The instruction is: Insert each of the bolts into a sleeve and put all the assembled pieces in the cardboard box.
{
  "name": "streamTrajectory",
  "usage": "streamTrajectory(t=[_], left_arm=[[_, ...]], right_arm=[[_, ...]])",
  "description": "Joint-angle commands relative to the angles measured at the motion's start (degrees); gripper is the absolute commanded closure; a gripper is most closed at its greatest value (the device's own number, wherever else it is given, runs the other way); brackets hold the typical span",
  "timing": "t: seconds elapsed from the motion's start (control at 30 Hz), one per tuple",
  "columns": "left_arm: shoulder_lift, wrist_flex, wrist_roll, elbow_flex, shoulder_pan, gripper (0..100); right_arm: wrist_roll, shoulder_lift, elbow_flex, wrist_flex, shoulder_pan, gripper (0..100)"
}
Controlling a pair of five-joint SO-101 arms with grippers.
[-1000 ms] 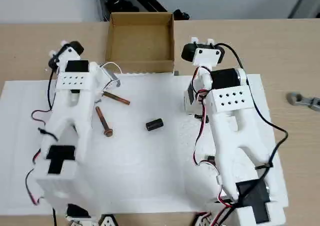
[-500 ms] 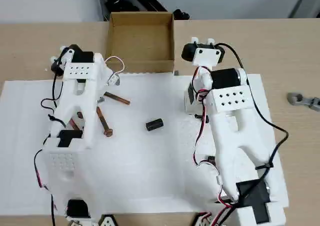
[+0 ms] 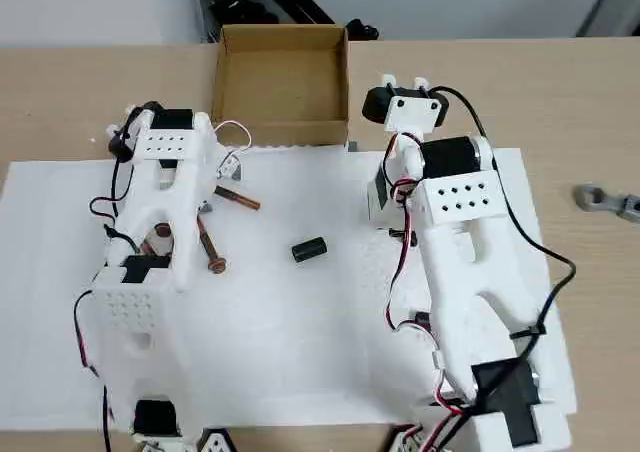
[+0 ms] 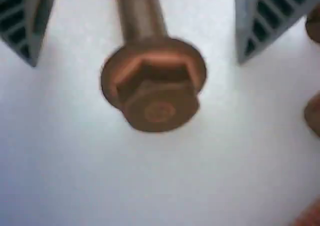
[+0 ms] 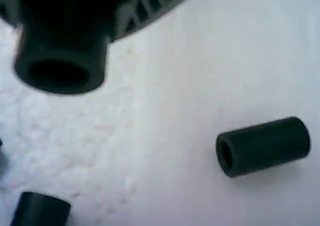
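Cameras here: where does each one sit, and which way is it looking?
High view: fixed above the table, looking down; left arm, right arm, box and loose sleeve show.
Left wrist view: on the left wrist, looking down through the open left end effector at a bolt.
Right wrist view: on the right wrist, looking down at the foam past the right end effector, shut on a held sleeve.
Shared: high and right wrist views both show the loose sleeve.

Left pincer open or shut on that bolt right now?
Open. The fingers of the left pincer straddle the bolt, apart from its shaft, with white foam showing in both gaps.
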Motion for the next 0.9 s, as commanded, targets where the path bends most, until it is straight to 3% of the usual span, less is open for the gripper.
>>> streamTrajectory(t=[0.0,0.27,0.53,0.7,0.87], left_arm=[[1.67,-1.14,0.44,-0.75,-0.18,76],[1.41,2.2,-1.49,-2.24,0.26,89],[1.58,7.47,-1.58,-7.43,0.35,90],[1.58,11.96,-7.3,-12.44,0.97,100],[1.58,16.88,-8.09,-16.75,1.58,100]], right_arm=[[0.44,-3.12,-0.18,0.31,0.31,99.1],[0.44,-3.21,-0.18,0.84,0.31,99.1],[0.44,-3.21,-0.18,1.1,0.31,99.1],[0.44,-3.21,-0.18,1.1,0.31,99.1],[0.44,-3.21,-0.18,1.19,0.31,99.1]])
